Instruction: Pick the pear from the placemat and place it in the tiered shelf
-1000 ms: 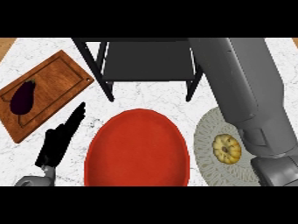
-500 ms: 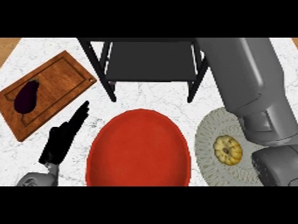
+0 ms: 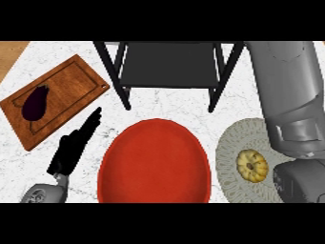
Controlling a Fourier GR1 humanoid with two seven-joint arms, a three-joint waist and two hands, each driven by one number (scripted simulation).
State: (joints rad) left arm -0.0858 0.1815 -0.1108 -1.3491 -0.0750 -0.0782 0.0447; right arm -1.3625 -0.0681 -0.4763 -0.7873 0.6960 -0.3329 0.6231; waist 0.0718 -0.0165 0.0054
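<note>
Right arm has drawn back toward lower right since previous frames; right hand out of view, state cannot tell. Left hand straight, empty. Pear untouched on placemat; tiered shelf vacant. Grasp pending.

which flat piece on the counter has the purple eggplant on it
The wooden cutting board at the left, with the eggplant on it. The red plate is bare; the round placemat holds a yellow item.

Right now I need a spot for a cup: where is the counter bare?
Bare counter behind the board, and a patch between shelf and red plate. Crowded in front: left hand, plate, placemat, right forearm.
</note>
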